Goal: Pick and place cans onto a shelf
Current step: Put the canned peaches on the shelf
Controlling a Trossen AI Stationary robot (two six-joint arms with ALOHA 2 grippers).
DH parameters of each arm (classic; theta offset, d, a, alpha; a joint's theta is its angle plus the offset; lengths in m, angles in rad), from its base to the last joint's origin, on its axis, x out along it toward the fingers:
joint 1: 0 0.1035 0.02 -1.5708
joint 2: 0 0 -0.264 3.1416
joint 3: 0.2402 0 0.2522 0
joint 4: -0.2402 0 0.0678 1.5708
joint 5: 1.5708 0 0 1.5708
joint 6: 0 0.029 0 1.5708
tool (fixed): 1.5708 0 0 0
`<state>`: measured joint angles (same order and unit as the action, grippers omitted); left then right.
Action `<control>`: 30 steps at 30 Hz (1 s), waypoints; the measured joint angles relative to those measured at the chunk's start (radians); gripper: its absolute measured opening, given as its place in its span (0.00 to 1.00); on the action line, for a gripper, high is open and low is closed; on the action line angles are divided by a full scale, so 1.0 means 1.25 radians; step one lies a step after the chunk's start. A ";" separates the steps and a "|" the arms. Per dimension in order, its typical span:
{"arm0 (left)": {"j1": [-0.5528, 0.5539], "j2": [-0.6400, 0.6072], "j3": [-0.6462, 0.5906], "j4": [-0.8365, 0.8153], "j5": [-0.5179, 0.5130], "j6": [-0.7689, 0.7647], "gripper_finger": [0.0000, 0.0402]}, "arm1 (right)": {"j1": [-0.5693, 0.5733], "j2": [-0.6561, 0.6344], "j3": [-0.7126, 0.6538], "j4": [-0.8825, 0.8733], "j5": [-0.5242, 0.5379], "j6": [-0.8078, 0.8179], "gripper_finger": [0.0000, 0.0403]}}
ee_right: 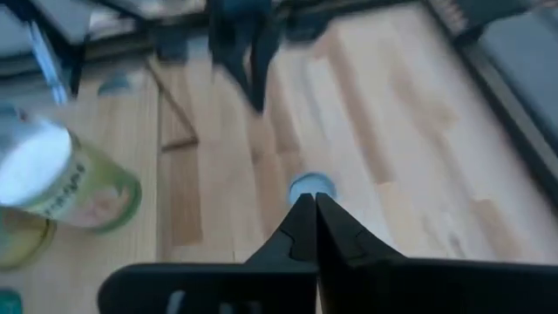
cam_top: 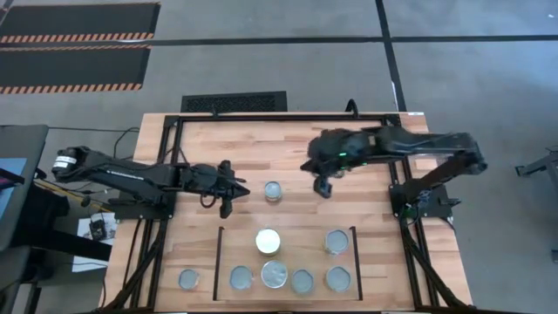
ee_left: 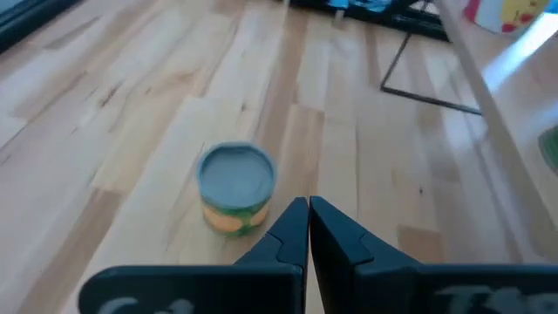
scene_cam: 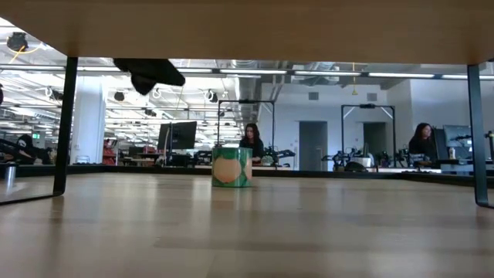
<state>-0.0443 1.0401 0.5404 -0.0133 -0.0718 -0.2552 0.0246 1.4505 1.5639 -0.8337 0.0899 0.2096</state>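
One can [cam_top: 274, 191] with a grey top and a green and orange label [scene_cam: 232, 166] stands upright on its base on the bare wood, far of the shelf [cam_top: 288, 258]. My left gripper [cam_top: 228, 187] is shut and empty just left of this can, which its wrist view shows close ahead [ee_left: 237, 187]. My right gripper [cam_top: 324, 185] is shut and empty just right of it, with the can's top [ee_right: 311, 186] beyond its fingertips. Between the shelf's two black bars stand several cans, among them a white-topped one [cam_top: 268, 241] and a wider one [cam_top: 274, 274].
One more can [cam_top: 188, 279] stands outside the shelf's left bar [cam_top: 218, 262], near the table's near left corner. A black metal frame [cam_top: 261, 116] runs around the table. Bare wood lies between the lone can and the shelf. People sit at desks in the room behind [scene_cam: 251, 143].
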 joint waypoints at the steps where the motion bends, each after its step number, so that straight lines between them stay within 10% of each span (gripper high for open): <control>1: 0.005 0.016 0.000 0.016 0.014 0.009 0.00 | 0.010 -0.023 0.000 0.003 0.021 0.014 0.01; 11: 0.029 0.209 0.028 0.112 0.075 0.083 0.09 | 0.121 -0.119 0.000 0.000 0.205 0.083 0.02; 30: 0.028 0.534 0.264 0.010 -0.044 0.331 0.30 | 0.138 -0.097 -0.001 -0.013 0.208 0.114 0.03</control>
<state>-0.0093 1.7080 0.8705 -0.0002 -0.1265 0.1589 0.1967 1.3289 1.5627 -0.8501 0.3500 0.3515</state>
